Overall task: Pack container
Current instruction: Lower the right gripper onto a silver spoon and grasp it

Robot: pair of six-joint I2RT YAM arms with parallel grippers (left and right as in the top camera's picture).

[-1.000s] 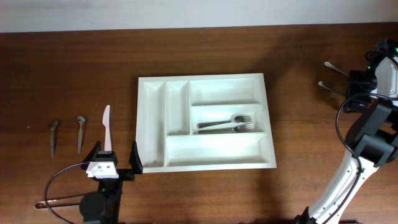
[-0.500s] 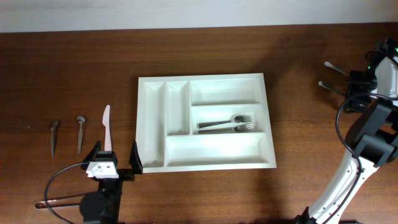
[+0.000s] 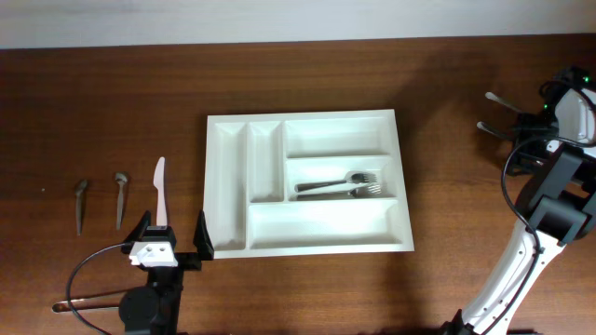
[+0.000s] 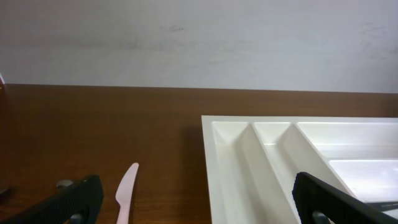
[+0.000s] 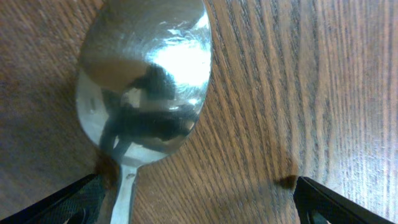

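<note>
The wooden table [image 3: 112,102] is seen whole only in the overhead view. The container [image 3: 307,240] lies near its middle, and there is one. Its long axis runs left to right, a little turned, so the right end sits slightly farther from the front edge. It has five compartments: two narrow ones at the left end, running front to back, and three wide ones running along the long axis.

The left wrist view shows only the container's far left corner [image 4: 214,124], with the wall behind it.

The left gripper [image 3: 172,237] is near the container's front left corner, not touching it, with its jaws spread wide and nothing between them. The right gripper [image 5: 199,205] is low over the table at the far right, also with its jaws spread and holding nothing.

Two forks [image 3: 340,187] lie side by side in the middle wide compartment, seen whole only from overhead. Left of the container lies one white knife [image 3: 160,191], and further left two small spoons [image 3: 120,197].

Near the right arm lie two metal utensils [image 3: 498,99]. The right wrist view shows one spoon bowl [image 5: 146,74] between the fingertips [image 5: 68,200], untouched.
</note>
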